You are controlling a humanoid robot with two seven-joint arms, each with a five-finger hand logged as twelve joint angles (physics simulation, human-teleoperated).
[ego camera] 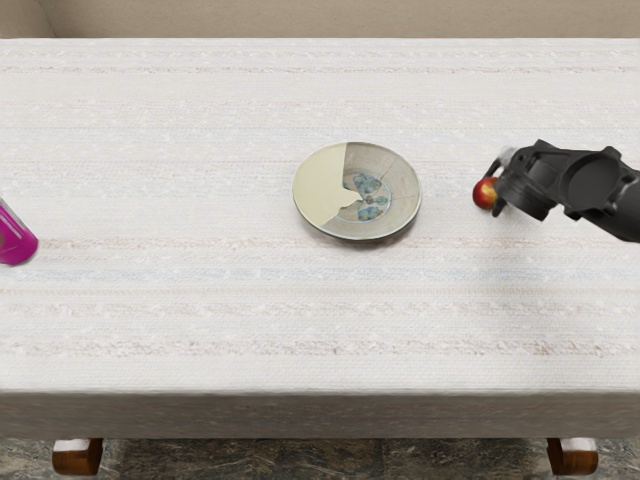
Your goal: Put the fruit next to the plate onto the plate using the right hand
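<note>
A small red and yellow fruit [485, 192] lies on the table to the right of the plate [322, 180], a shallow cream and grey dish with blue markings near the table's middle. My right hand [510, 185], black, comes in from the right edge and sits right against the fruit's right side, covering part of it. Whether its fingers close around the fruit is hidden by the hand's own body. The left arm does not show.
A magenta object [14, 238] is cut off by the left edge of the picture. The pale cloth-covered table [200, 320] fills the view; its front edge runs along the bottom.
</note>
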